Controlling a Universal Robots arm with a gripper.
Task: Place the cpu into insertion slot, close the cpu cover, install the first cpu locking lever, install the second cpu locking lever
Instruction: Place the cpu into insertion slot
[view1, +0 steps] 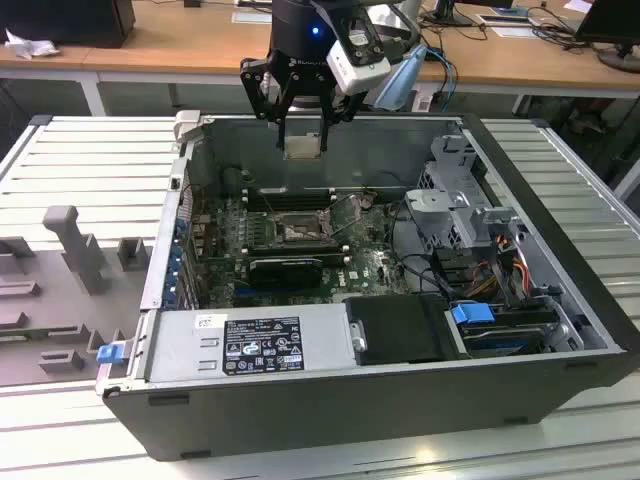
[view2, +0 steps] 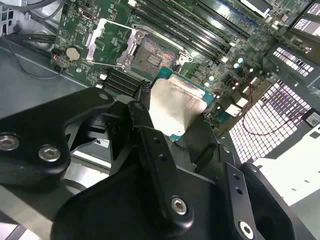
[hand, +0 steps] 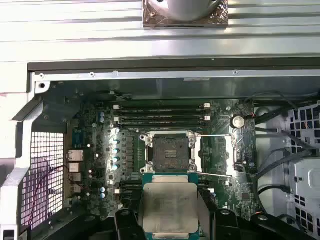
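Observation:
My gripper (view1: 303, 140) hangs above the open computer case, shut on the cpu (view1: 303, 147), a thin square chip with a pale silvery face. In both wrist views the cpu (hand: 169, 207) (view2: 175, 107) sits clamped between the black fingers (view2: 142, 117). On the green board below lies the insertion slot (hand: 169, 152) (view1: 297, 232) (view2: 155, 55), a bare dark square with a metal rim. The cpu cover (hand: 215, 155) (view2: 107, 42) is swung open beside the slot. Two thin locking levers (hand: 216, 135) (hand: 215, 174) run along its edges, unlatched.
Long black memory slots (hand: 162, 112) lie just behind the socket, and a black card (view1: 285, 268) just in front. A silver power supply (view1: 250, 345) fills the case's front, and a drive cage (view1: 460, 210) with cables the exterior view's right. A grey moulded tray (view1: 60, 290) lies outside the case.

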